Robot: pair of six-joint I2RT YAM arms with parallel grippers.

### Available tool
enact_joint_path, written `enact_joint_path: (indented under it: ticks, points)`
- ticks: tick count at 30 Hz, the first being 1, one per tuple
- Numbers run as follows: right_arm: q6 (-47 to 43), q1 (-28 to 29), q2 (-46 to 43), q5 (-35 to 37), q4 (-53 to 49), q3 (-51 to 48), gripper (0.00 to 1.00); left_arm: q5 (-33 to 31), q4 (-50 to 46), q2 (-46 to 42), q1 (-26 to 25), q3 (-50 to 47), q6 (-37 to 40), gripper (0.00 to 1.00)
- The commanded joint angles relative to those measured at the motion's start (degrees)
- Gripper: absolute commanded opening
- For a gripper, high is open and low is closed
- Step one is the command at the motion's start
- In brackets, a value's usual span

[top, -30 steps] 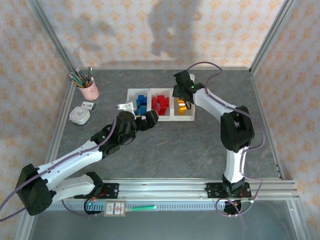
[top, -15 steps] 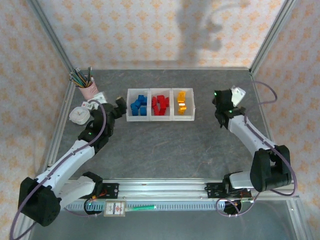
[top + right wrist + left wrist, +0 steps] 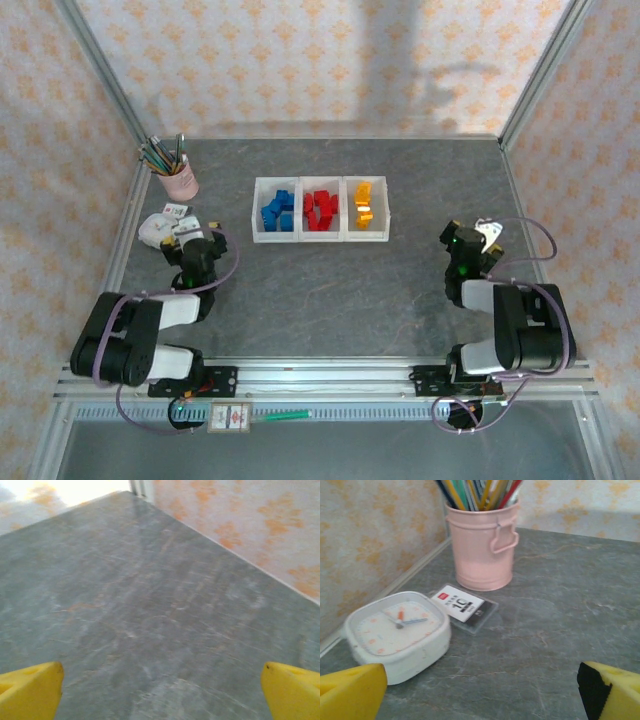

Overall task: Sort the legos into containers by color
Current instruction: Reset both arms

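Well, look at the containers first: three joined white bins sit in a row on the table, near the middle of its far edge. You have blue legos heaped in the left bin, red legos in the middle one and orange-yellow legos in the right one (each colour keeps to its own bin). The bricks overlap, so from above you cannot count them or tell their shapes.

Your left gripper sits by the table's left edge, its jaws spread wide with nothing between them. Your right gripper sits by the right edge, equally released and empty.

On the left wrist camera the yellow fingertips are cropped at the bottom corners. The pencils in the pink pencil cup are cut off at the top. A white clock lies beside a small card printed "10" (its finer print is too small to read). From above, the left gripper partly covers the clock. The right wrist camera gives you blurred table surface running up to a wallpapered wall.
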Motion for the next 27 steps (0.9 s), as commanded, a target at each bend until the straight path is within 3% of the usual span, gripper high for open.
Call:
enact_joint_path:
  ticks: [1,2,4,6,8,10,12,27]
  points:
    - [-3.29,-0.56,0.47,-10.29,13.30,-0.35,1.00,7.77,17.90,4.58,0.77,-0.45,4.50,0.99]
    - [-4.63,-0.50,0.69,-13.98,18.89,-2.81,1.00,8.80,21.78,6.39,0.79,-1.15,5.45,1.00]
    - [-7.08,-0.04,2.83,-19.28,29.50,-7.71,1.00,10.59,20.23,5.13,1.64,-1.92,4.00,1.00]
    - [-6.91,1.23,6.34,-15.12,34.48,-8.77,1.00,12.85,25.53,7.83,2.18,-3.74,4.42,1.00]
    - [-7.61,2.06,6.11,-13.86,26.22,-5.08,1.00,11.46,31.40,9.91,2.29,-4.06,4.45,1.00]
    - [-8.04,2.63,7.15,-13.09,29.61,-5.84,1.00,10.55,21.12,8.29,2.89,-1.07,2.35,1.00]
    - [-8.35,3.16,6.33,-12.22,28.78,-5.79,1.00,11.71,24.74,9.58,4.51,-1.64,1.51,1.00]
    - [-8.99,2.61,6.31,-15.39,27.85,-5.46,1.00,10.51,23.98,9.19,4.55,-1.65,0.94,1.00]
